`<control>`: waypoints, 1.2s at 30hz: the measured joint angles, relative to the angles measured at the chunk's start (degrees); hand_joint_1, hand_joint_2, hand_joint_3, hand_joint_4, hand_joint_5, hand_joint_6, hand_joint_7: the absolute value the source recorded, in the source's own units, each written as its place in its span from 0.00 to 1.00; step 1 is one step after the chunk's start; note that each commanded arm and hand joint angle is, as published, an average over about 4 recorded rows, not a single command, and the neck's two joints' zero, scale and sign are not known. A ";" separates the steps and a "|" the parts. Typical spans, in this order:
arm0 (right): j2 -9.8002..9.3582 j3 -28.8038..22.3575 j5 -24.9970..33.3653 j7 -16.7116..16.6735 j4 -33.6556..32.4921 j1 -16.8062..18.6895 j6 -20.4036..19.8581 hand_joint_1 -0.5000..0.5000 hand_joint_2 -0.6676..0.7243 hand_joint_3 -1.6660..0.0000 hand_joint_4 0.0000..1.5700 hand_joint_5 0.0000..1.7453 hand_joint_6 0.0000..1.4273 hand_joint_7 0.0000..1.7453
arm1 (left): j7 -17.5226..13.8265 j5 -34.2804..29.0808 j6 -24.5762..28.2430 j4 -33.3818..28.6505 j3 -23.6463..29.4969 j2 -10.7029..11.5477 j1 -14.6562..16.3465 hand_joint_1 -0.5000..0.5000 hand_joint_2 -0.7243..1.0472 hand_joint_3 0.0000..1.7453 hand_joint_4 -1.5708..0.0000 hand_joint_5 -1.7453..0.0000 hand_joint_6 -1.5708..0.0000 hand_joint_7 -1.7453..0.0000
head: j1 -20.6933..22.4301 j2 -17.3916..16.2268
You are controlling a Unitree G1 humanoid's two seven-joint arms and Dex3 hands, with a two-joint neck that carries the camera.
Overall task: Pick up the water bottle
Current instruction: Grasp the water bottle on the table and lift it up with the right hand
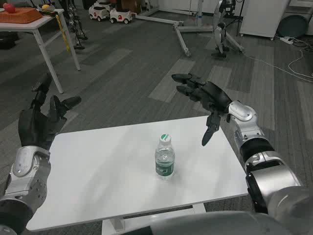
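Note:
A small clear water bottle (165, 158) with a green label and white cap stands upright near the middle of the white table (98, 166). My right hand (205, 100) hovers above and to the right of the bottle, fingers spread apart and holding nothing. My left hand (41, 117) is raised at the table's left edge, fingers apart, well away from the bottle.
A second white table (36, 24) with an orange tray stands at the far left on the grey carpet. Metal stand legs (183, 41), cables and small toy cars (110, 13) lie farther back.

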 measured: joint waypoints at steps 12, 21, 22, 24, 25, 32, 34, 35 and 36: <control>0.45 0.02 0.00 -0.03 0.19 0.00 0.00 0.00 0.86 0.81 0.00 0.08 0.00 0.16 | 0.00 0.00 0.00 0.03 0.12 0.00 0.00 0.03 1.00 0.45 0.55 0.59 0.82 0.88 | 0.04 0.02; 0.53 0.02 -0.01 -0.03 0.19 0.00 0.00 0.00 0.83 0.81 0.00 0.06 0.00 0.17 | 0.00 0.00 0.00 0.03 0.12 0.00 0.00 0.04 1.00 0.45 0.55 0.59 0.82 0.88 | 0.00 0.41; 0.57 0.02 -0.01 -0.03 0.19 0.00 0.00 0.00 0.82 0.81 0.00 0.06 0.00 0.16 | 0.00 0.00 0.00 0.03 0.12 -0.01 0.00 0.04 1.00 0.45 0.55 0.59 0.82 0.88 | -0.02 0.41; 0.67 0.02 -0.01 -0.08 0.24 0.00 0.00 0.00 0.81 0.80 0.00 0.06 0.00 0.18 | 0.00 0.00 0.00 0.03 0.12 -0.01 0.00 0.04 1.00 0.45 0.55 0.59 0.82 0.88 | -0.04 0.40; 0.74 0.02 -0.02 -0.16 0.31 0.00 0.00 0.00 0.80 0.79 0.00 0.06 0.00 0.19 | 0.00 0.01 0.00 0.03 0.12 -0.01 0.00 0.04 1.00 0.45 0.55 0.59 0.82 0.88 | -0.05 0.40; 1.58 0.15 -0.15 -2.10 3.42 0.00 0.04 0.00 0.75 0.76 0.00 0.00 0.00 0.16 | 0.00 0.00 0.00 0.03 0.12 -0.02 0.00 0.04 1.00 0.45 0.55 0.59 0.82 0.88 | -0.04 0.72; 1.83 0.25 -0.16 -2.90 4.43 0.00 0.04 0.01 0.73 0.76 0.00 0.00 0.00 0.16 | 0.00 0.00 0.00 0.03 0.12 -0.03 0.00 0.04 1.00 0.45 0.55 0.59 0.82 0.88 | -0.03 0.87; 2.00 0.39 -0.17 -3.36 5.03 0.00 0.03 0.02 0.73 0.76 0.00 0.00 0.00 0.16 | 0.00 0.00 0.00 0.03 0.12 -0.03 0.00 0.04 1.00 0.45 0.55 0.59 0.82 0.88 | -0.03 0.87; 2.15 0.53 -0.18 -3.78 5.52 0.00 0.03 0.03 0.73 0.76 0.00 0.00 0.00 0.16 | 0.00 0.00 0.00 0.02 0.12 -0.04 0.00 0.04 1.00 0.45 0.55 0.59 0.82 0.88 | -0.03 0.87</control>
